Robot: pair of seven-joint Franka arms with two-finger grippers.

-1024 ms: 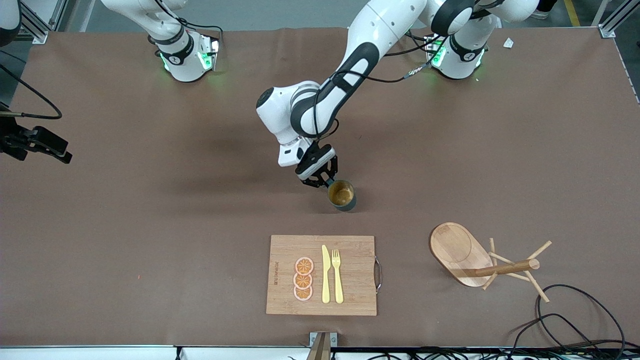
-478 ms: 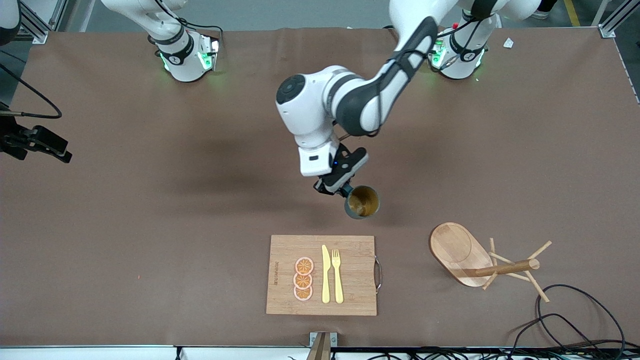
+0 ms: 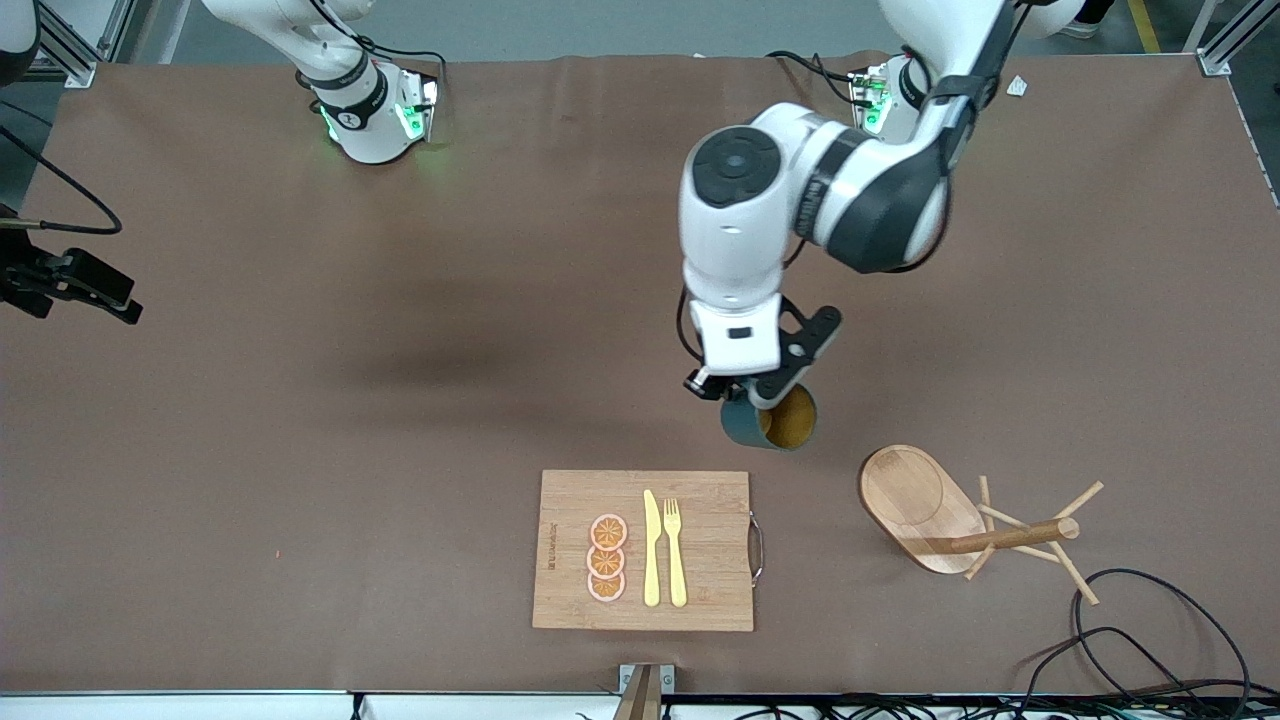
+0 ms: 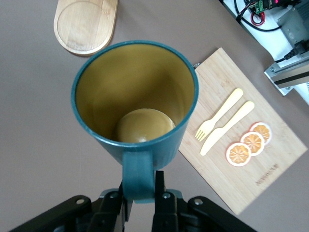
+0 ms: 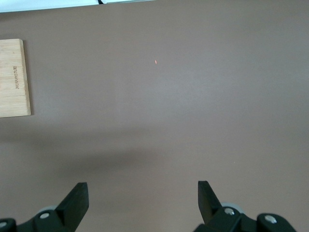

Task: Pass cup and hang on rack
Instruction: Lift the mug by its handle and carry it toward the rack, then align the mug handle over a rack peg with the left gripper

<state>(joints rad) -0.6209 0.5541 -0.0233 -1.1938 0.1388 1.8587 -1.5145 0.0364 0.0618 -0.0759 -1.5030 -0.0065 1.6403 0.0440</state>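
Carrying the cup (image 3: 772, 423) toward the rack (image 3: 925, 508) was, as I judge it, the step in hand: the grasping part seemed finished, and only the hanging was not yet done. The left pincer (image 3: 757, 392) was closed on the cup's handle (image 4: 138, 175), its fingers (image 4: 165, 198) pressed against both sides of it, as the left wrist view showed clearly. The cup was up in the air over the bare table (image 3: 300, 450), tipped so that its yellow inside faced partly sideways. Seen from the front camera, the rack lay at about 4 o'clock from the cup, near it but apart. The bamboo cutting board (image 3: 700, 560), with its knife (image 3: 651, 550), fork (image 3: 675, 550) and orange slices (image 3: 607, 558), lay at about 7 o'clock from the cup.

The next move probably called for turning the cup so that the handle's opening could slide over one of the thin pegs (image 3: 1078, 500). This could be difficult, because the pincer itself filled a part of the handle.

The left arm came from its base at 1 o'clock, with the wrist pointing down. The right pincer (image 5: 142, 198) was waiting with its fingers wide open and holding nothing, over bare table toward the right arm's end.
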